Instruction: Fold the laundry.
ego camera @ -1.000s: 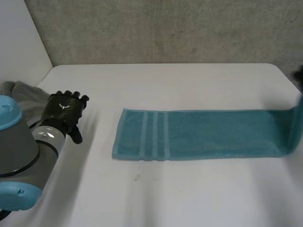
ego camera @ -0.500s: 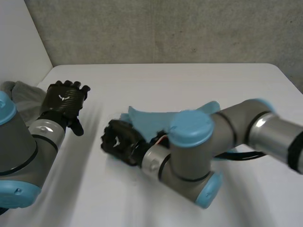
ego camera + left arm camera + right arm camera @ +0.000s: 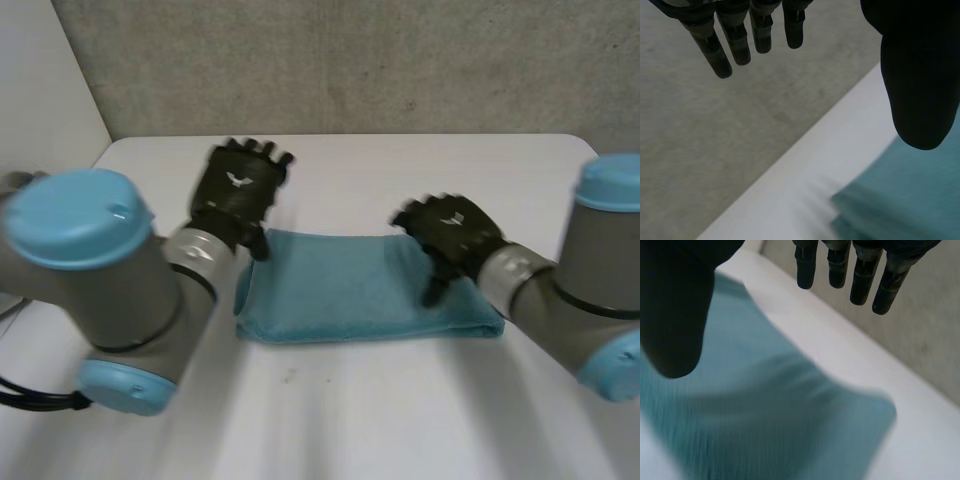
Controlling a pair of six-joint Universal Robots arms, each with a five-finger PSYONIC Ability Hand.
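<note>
A teal towel lies folded in half near the middle of the white table, its fold at the right end. My left hand hovers open at the towel's far left corner, fingers straight. In the left wrist view the towel lies below the thumb of that hand. My right hand is open over the towel's right part, near its far edge. In the right wrist view its straight fingers and thumb stand apart above the towel, holding nothing.
A grey concrete wall rises behind the table's far edge. My left arm's elbow bulks at the left and my right arm's elbow at the right. Bare table lies in front of the towel.
My right hand carried the towel's right end over to the left, laid it down in half, let go and drew back right. My left hand moved from the table's left to the towel's far left corner.
</note>
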